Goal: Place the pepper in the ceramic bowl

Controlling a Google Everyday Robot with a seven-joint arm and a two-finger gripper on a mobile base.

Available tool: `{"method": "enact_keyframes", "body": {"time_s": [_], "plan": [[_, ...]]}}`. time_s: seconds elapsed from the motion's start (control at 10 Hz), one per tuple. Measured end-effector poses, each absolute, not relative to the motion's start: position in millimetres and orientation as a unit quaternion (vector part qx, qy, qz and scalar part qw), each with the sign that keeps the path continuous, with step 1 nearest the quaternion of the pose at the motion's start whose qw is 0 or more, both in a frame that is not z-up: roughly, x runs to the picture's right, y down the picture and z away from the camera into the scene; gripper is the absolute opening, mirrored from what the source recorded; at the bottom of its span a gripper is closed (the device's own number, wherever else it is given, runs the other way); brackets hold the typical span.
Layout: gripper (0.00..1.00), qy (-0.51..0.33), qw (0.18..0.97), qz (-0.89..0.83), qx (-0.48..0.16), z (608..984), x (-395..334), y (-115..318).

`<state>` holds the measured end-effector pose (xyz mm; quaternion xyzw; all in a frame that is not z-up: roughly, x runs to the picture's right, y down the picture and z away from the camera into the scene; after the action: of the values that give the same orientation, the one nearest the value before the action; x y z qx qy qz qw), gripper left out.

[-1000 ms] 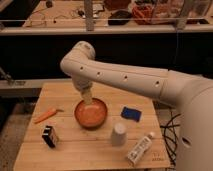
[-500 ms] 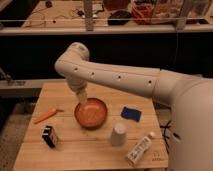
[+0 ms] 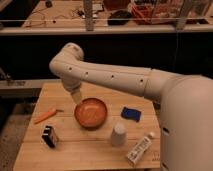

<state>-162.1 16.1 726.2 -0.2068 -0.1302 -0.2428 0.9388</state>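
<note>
Wooden table [image 3: 90,152] carries every item. Nearest the camera a white tube with a printed label [image 3: 139,149] lies at the right and a small black box [image 3: 49,136] stands at the left. An upturned white cup [image 3: 118,134] stands just behind them.

Mid-table:
- The ceramic bowl [image 3: 92,114] sits empty and upright.
- A blue pad [image 3: 131,113] lies beside it, on the side away from the pepper.
- The pepper [image 3: 45,116] lies flat on the wood, clear of the bowl and touching nothing else.

The gripper [image 3: 76,96] hangs above the bowl's rim on the pepper side, pointing down. Its jaws stand spread and hold nothing.

Key relation: the pepper lies toward the left edge of the view from the gripper, slightly nearer the camera and lower. Its long axis runs diagonally, the thin tip near-left and the thick stem end far-right, pointing roughly at the bowl. The gripper is thus between bowl and pepper, nearer the stem end.

Judgement: the pick is not yet made. The coming move calls for travel away from the bowl, descent, and jaws set across the diagonal axis.

Behind the table a second wooden table [image 3: 100,30] holds clutter too indistinct to name.
</note>
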Motion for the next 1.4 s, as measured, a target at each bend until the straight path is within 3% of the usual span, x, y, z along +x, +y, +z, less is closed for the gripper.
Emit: {"method": "enact_keyframes", "body": {"time_s": [1.4], "plan": [[0.8,-0.187,0.912,-0.29,-0.22,785.3,-232.3,42.0]]}}
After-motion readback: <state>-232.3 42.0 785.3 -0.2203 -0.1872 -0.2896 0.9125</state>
